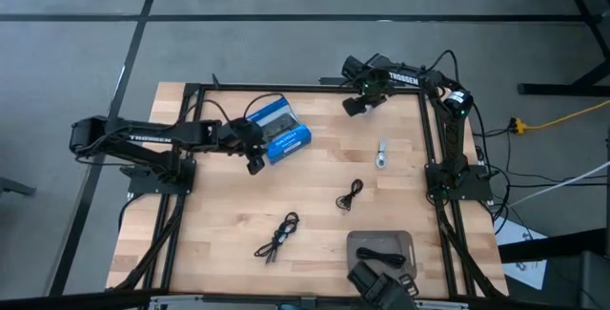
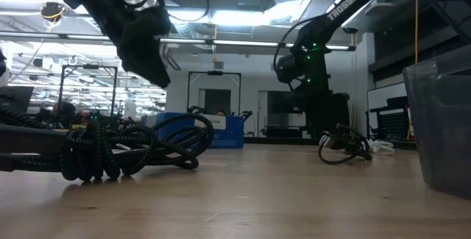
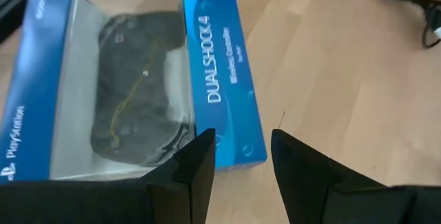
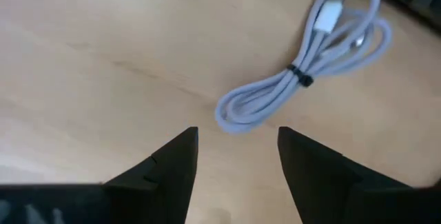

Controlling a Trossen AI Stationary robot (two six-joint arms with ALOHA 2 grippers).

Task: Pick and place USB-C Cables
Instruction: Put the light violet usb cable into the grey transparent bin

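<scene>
Two black coiled USB-C cables lie on the wooden table, one [image 1: 277,237] near the near edge and one [image 1: 351,196] in the middle. A short whitish cable [image 1: 381,155] lies toward the right, and another black one [image 1: 379,257] rests in the grey tray [image 1: 355,243]. My left gripper [image 1: 255,164] is open and hovers at the near corner of the blue controller box [image 3: 220,72]. My right gripper [image 1: 355,107] is open near the far edge. In its wrist view, the whitish cable [image 4: 303,72] lies just beyond the gripper [image 4: 238,134].
The blue box [image 1: 278,131] lies flat toward the table's far left. The grey tray sits at the near right edge, and its wall [image 2: 445,121] is close in the low view. Black frame rails [image 1: 434,157] run along the table's sides. Bare wood lies between the cables.
</scene>
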